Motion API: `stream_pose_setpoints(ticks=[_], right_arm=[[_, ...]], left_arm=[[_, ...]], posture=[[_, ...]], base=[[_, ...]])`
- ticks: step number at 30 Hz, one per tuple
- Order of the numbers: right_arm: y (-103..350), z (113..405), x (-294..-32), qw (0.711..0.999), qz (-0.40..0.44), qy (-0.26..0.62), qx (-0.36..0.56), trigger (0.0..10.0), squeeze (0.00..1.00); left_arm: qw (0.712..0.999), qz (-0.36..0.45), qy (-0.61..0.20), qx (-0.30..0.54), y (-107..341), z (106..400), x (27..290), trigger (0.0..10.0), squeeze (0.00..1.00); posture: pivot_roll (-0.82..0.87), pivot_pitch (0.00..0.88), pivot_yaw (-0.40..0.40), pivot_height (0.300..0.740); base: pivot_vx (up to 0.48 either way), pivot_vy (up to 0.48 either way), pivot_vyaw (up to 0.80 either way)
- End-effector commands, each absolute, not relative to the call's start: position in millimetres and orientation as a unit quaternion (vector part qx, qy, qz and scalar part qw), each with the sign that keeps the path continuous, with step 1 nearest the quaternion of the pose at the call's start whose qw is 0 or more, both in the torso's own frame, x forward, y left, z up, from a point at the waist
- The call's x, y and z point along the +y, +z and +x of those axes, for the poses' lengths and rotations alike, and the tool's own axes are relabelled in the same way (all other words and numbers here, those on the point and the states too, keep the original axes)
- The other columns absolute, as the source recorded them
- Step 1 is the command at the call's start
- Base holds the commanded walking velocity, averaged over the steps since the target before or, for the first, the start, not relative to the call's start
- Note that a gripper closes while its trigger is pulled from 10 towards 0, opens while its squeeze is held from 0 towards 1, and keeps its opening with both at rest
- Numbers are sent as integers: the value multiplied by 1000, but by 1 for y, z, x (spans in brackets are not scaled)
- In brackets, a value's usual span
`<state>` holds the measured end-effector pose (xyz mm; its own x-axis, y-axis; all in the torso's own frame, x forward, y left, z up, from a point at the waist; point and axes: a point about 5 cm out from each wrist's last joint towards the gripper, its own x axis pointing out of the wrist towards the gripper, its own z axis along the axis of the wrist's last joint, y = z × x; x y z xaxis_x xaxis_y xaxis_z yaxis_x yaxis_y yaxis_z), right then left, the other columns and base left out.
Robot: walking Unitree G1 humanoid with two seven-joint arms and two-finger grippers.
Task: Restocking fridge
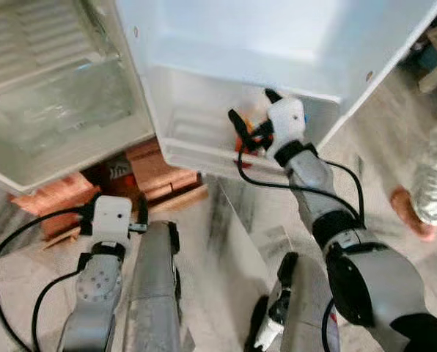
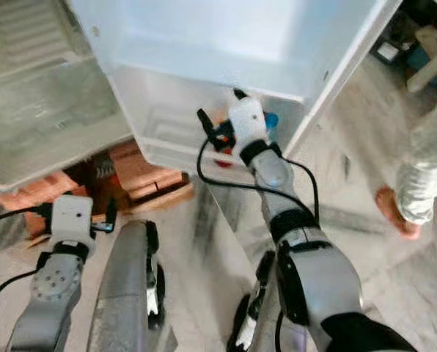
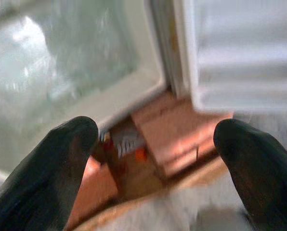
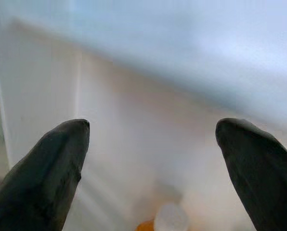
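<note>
The fridge stands open, its white door (image 1: 277, 44) swung out before me. My right gripper (image 1: 254, 108) reaches into the door's bottom shelf (image 1: 193, 143) and is open, with nothing between its fingers (image 4: 52, 163). Just below it in the shelf stands an orange bottle (image 4: 155, 225) with a white cap (image 4: 170, 216); a blue cap (image 2: 271, 119) shows beside the wrist. My left gripper (image 3: 158, 139) is held low in front of the fridge's base, open and empty.
Red bricks (image 1: 156, 169) prop up the fridge, beneath its clear bottom drawer (image 1: 57, 103). A person's foot (image 1: 413, 213) and leg (image 1: 435, 176) are on the tiled floor at the right, near the door's edge.
</note>
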<state>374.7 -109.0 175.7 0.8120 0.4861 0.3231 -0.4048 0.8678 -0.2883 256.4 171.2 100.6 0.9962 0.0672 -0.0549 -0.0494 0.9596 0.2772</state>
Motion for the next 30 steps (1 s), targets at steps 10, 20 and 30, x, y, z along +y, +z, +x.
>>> stream_pose_setpoints(ticks=[10,20,30], right_arm=[[156,329,-136,961,-6,125,-245,10000,1000],[114,292,-157,990,-9,5,-141,10000,0],[97,262,-162,997,18,38,-65,10000,0]], left_arm=[[991,132,21,30,91,258,172,10000,0],[989,145,21,-12,107,269,171,10000,0],[990,143,-3,-3,91,260,163,10000,0]], posture=[[179,5,-10,553],[179,0,20,553],[134,0,-4,553]], base=[[0,0,0],[0,0,0],[0,0,0]])
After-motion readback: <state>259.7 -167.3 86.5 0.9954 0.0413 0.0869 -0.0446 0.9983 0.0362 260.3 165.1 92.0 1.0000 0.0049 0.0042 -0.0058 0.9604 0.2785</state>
